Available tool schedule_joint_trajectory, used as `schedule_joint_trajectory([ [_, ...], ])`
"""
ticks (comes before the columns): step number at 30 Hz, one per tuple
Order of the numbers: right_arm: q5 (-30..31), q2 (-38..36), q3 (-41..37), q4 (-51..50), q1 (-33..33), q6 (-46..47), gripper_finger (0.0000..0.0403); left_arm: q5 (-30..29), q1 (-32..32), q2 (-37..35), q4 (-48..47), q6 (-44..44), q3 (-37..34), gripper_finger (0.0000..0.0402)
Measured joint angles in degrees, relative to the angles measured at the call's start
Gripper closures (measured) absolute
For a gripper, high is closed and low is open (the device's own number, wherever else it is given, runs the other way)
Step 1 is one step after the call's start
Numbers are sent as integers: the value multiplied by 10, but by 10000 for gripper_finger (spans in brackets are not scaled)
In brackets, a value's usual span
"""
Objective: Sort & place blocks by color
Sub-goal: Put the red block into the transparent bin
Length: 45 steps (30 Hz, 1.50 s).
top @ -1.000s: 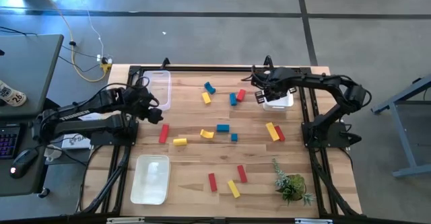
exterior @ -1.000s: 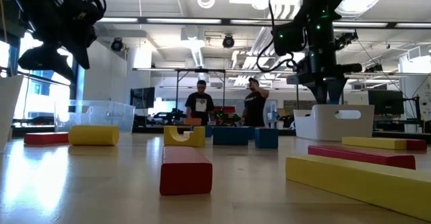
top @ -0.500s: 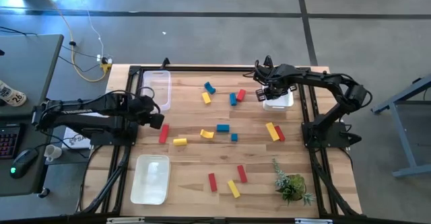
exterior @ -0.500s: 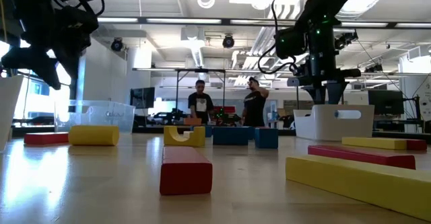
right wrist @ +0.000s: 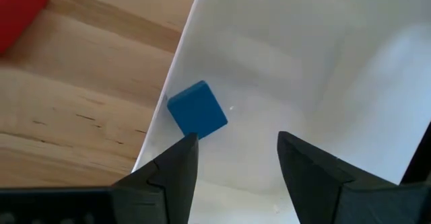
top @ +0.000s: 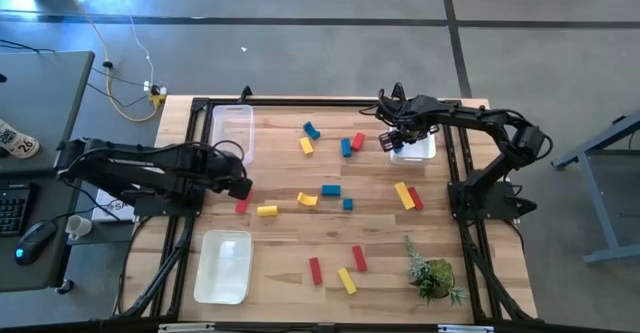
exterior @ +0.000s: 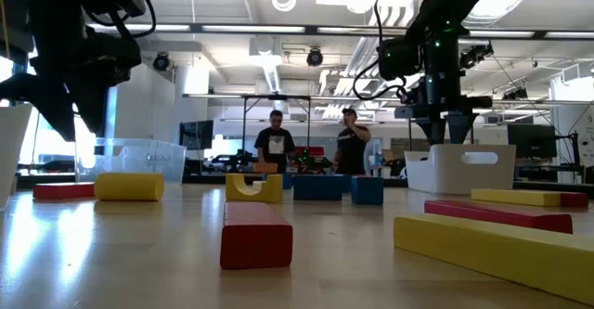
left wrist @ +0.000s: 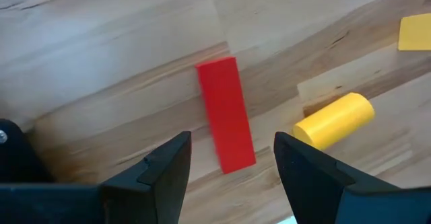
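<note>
Red, yellow and blue blocks lie scattered over the wooden table. My left gripper hangs open above a red bar that lies flat on the table, with a finger to either side of its near end and touching nothing. A yellow cylinder lies beside the bar. My right gripper is open above the white bin. A blue cube rests on the bin's floor against its wall, clear of the fingers.
A clear bin stands at the far left and a white tray at the near left. A small green plant sits near the right corner. Blocks crowd the table's middle. Two people stand far behind the table.
My left gripper has swung from beside the clear bin toward the table's near edge and slightly right, coming down over the red bar. My right gripper has stayed over the white bin.
</note>
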Motion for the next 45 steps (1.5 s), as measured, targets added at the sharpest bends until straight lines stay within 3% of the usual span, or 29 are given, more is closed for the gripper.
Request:
schedule_joint_trajectory([
  [13, 0, 0, 1, 0, 0, -30, 212, -35, -33, 97, 33, -79, 0, 200],
  [39, -2, 0, 1, -1, 0, -61, 212, -28, -41, 273, 117, -100, 2, 200],
  [45, -2, 0, 1, -1, 0, -61, 212, -22, -41, 289, 121, -82, 3, 234],
])
